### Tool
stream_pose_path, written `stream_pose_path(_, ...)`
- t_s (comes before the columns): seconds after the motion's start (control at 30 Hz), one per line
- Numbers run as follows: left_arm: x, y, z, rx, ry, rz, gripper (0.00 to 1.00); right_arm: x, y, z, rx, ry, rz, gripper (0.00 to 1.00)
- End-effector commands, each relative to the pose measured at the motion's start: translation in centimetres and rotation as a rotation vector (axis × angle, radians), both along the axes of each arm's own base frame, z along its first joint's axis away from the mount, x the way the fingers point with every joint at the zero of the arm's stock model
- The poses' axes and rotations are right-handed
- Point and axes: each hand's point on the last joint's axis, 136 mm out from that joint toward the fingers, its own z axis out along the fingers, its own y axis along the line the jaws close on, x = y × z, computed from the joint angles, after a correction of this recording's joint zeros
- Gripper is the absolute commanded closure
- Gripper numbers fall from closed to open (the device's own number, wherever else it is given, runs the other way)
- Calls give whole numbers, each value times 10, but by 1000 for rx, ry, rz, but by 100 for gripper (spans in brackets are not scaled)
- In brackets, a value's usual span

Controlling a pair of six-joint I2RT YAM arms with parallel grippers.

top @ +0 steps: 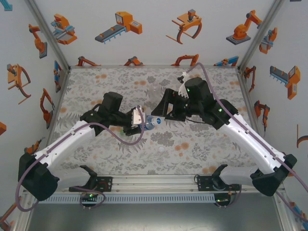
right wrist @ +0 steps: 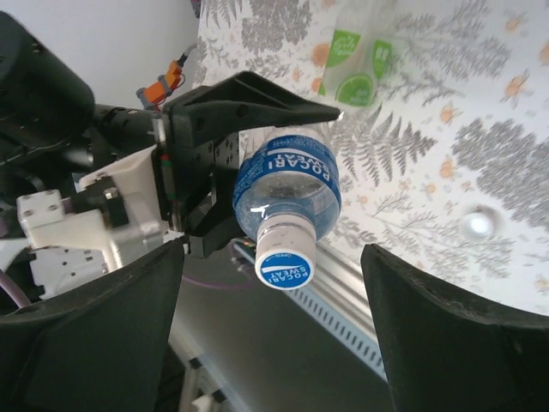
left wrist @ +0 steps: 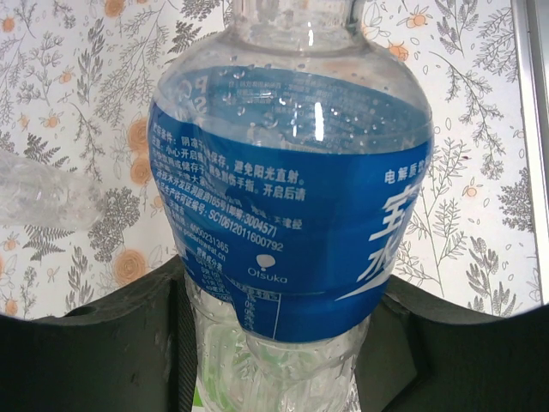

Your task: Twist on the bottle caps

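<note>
My left gripper [top: 143, 121] is shut on the clear bottle with the blue label [left wrist: 292, 197], holding it off the table with its neck toward the right arm. A white cap with a blue top [right wrist: 285, 256] sits on that bottle's neck. My right gripper [right wrist: 274, 330] is open, higher than the cap, apart from it. The green-tinted bottle [right wrist: 360, 60] lies on the floral cloth beyond. The plain clear bottle [left wrist: 43, 197] lies at the back, near the middle. A loose white cap [right wrist: 477, 225] rests on the cloth.
The left arm's black and white wrist [right wrist: 77, 215] is close in front of the right gripper. A metal rail [top: 154, 183] runs along the table's near edge. Walls printed with orange robots [top: 120, 24] enclose the table on three sides.
</note>
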Motion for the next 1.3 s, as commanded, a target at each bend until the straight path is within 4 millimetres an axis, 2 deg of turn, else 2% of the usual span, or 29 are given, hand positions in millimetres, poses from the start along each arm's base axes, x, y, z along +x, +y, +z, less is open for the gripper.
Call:
stream_pose_path(0.0, -6, -6, 14, -43, -19, -58, 100, -3, -14, 9, -130, -174, 73, 25)
stream_pose_path(0.17, -7, -6, 11, -32, -1, -64, 100, -9, -6, 42, -172, -570, 294, 24)
stream_pose_path(0.23, -8, -7, 9, -26, 14, -70, 100, -20, 1, 55, -183, -778, 440, 27)
stream_pose_path(0.33, -11, -9, 11, -30, 38, -90, 100, -32, 8, 60, -216, -982, 597, 28)
stream_pose_path(0.47, -14, -10, 12, -38, 50, -108, 100, -55, 15, 47, -245, -1129, 859, 28)
stream_pose_path(0.63, -15, -9, 13, -39, 53, -110, 100, -75, 16, 31, -224, -1235, 1027, 32)
stream_pose_path(1.03, -19, -12, 18, -59, 67, -133, 100, -79, 22, 12, -182, -1226, 1039, 52)
stream_pose_path(1.27, -20, -12, 19, -65, 71, -138, 100, -82, 27, 8, -157, -1217, 1040, 57)
